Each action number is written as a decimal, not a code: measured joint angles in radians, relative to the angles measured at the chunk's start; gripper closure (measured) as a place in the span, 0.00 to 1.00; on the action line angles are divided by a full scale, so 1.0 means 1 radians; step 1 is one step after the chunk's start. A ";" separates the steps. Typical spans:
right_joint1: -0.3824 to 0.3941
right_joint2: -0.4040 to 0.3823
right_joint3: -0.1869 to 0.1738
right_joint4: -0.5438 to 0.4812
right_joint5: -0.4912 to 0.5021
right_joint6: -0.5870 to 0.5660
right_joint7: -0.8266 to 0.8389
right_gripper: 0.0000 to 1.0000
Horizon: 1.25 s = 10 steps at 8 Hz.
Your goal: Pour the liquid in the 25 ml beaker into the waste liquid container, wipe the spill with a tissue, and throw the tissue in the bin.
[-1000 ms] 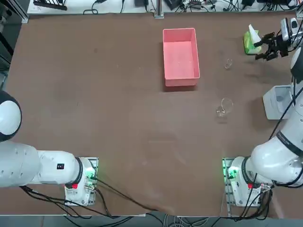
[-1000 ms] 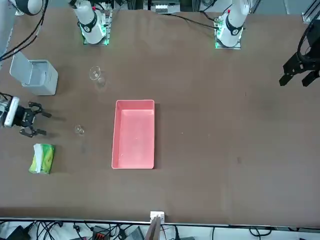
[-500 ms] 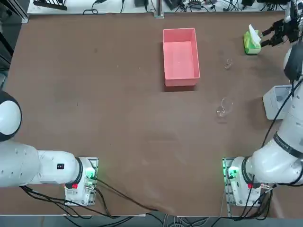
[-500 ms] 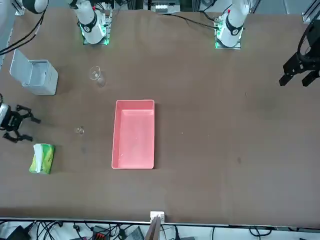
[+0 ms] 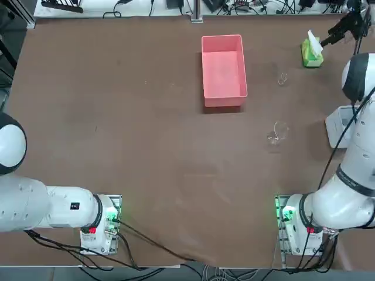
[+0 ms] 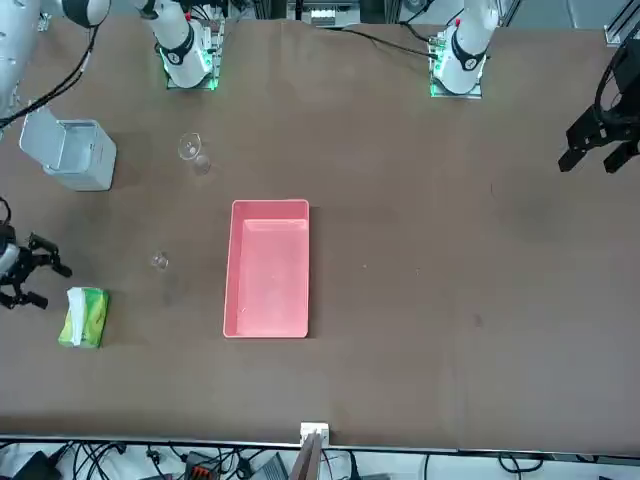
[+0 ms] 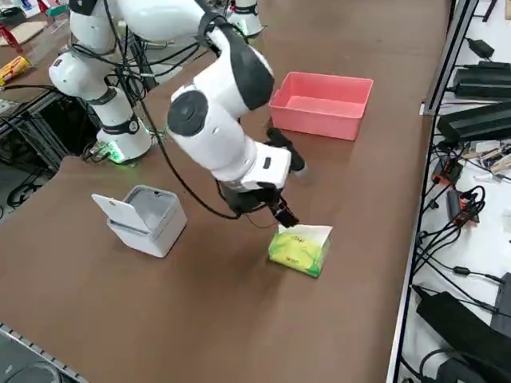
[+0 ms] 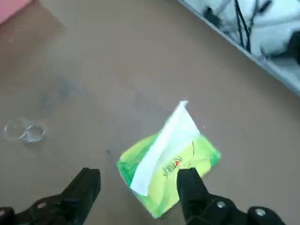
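Looking down from overhead, we take the waste liquid container (image 5: 223, 70) as our clock's centre. The 25 ml beaker (image 5: 283, 79) stands at three o'clock. The tissue pack (image 5: 312, 52) lies farther out, near two, with the right gripper (image 5: 350, 24) just beyond. The larger beaker (image 5: 277, 133) sits at four, the bin (image 5: 341, 126) outside it, all on the counter (image 5: 117, 117).
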 joint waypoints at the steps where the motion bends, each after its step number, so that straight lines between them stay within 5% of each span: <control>1: 0.017 0.008 0.000 0.001 -0.043 0.022 0.124 0.00; 6: 0.048 0.069 0.000 0.075 -0.213 0.044 0.629 0.00; 10: 0.057 0.146 0.001 0.094 -0.220 0.045 0.737 0.04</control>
